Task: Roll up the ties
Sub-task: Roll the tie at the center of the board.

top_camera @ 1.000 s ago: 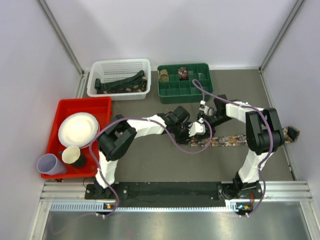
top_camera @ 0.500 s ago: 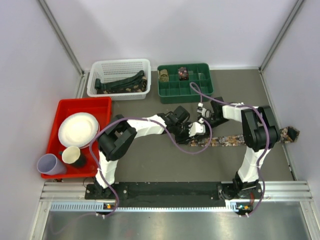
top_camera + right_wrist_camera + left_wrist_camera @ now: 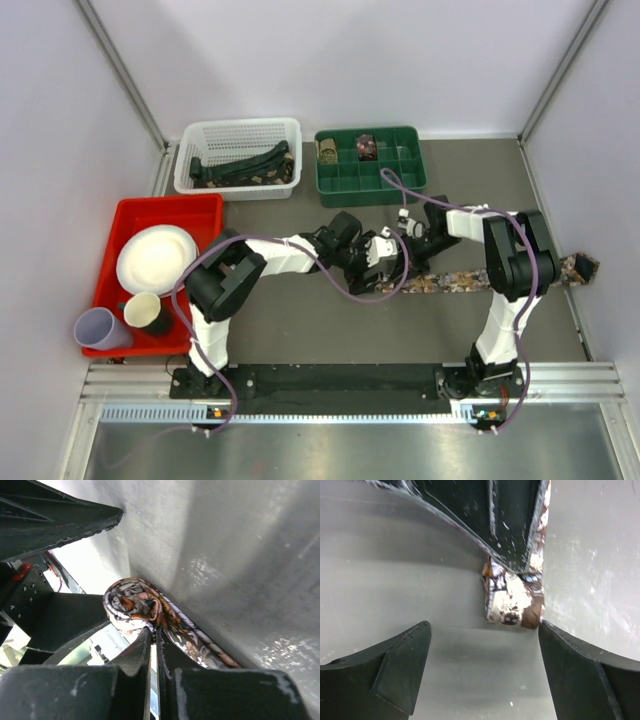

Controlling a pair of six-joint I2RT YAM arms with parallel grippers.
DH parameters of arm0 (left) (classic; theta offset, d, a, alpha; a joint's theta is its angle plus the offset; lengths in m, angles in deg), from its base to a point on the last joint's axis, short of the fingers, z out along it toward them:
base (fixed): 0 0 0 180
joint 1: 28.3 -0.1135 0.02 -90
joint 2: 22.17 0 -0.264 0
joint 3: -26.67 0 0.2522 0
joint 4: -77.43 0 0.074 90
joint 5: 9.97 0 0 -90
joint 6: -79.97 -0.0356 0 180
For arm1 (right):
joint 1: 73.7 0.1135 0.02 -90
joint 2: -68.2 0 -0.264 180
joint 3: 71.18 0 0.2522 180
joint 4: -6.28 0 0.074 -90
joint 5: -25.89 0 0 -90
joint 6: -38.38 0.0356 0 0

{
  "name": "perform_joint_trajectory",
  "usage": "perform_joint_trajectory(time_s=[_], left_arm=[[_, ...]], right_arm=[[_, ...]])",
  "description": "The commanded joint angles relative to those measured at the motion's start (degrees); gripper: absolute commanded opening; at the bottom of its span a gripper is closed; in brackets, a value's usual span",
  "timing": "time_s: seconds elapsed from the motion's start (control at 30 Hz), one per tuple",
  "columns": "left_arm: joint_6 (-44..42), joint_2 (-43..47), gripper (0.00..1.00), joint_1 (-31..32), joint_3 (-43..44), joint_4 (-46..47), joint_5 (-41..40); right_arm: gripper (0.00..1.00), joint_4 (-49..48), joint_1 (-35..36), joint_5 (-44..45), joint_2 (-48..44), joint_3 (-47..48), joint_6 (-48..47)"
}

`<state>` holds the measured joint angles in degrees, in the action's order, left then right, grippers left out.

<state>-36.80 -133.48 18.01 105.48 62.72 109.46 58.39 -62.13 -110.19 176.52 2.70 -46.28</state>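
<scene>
Left pincer [image 3: 482, 641] widened | right pincer [image 3: 154, 632] low, clamps tie [image 3: 134, 603]

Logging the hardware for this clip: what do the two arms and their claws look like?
The left arm and right arm have white links between bulky black joints and stand on a black base rail. A thin purple cable loops along each. The left claw and right claw have flat black fingers; the right one's show pale scuffs.

No legible text or labels anywhere
</scene>
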Motion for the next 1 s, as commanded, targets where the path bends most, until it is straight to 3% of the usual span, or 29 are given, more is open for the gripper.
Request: perform_joint_trajectory(time_s=[0.0, 0.17, 0.37, 0.4, 0.47, 0.53, 0.63, 0.97], left_arm=[[2.94, -5.14, 0.90, 1.15, -0.46, 2.43, 0.89], [2.07, -7.96, 0.80, 1.60, 1.30, 3.06, 2.82], [-4.68, -7.61, 0.58, 1.95, 1.56, -4.83, 0.98], [-5.57, -7.09, 0.57, 1.95, 1.65, -7.63, 1.07], [-6.02, -6.12, 0.73, 1.95, 2.09, -10.11, 2.47], [-5.76, -4.71, 0.80, 2.12, 1.04, -9.34, 3.00], [-4.35, -6.02, 0.83, 3.26, 2.35, -8.89, 0.90], [-6.89, -8.50, 0.37, 2.92, 4.12, -15.12, -5.88]], right_arm=[[0.00, 1.11, -0.41, 4.95, 1.81, 1.14, -3.15], [0.00, 1.12, -0.67, 5.30, 1.90, 1.23, -3.76], [0.00, 1.73, -1.03, 3.99, 0.85, 2.02, -3.76], [0.00, 1.73, -1.11, 3.55, 0.94, 2.02, -3.41], [0.00, 1.91, -1.03, 3.02, 1.02, 2.37, -3.06], [0.00, 1.73, -1.03, 2.84, 1.11, 2.29, -2.88], [0.00, 1.82, -0.85, 2.67, 1.38, 2.11, -2.97], [0.00, 2.52, -0.15, -2.51, -1.43, 2.11, -1.92]])
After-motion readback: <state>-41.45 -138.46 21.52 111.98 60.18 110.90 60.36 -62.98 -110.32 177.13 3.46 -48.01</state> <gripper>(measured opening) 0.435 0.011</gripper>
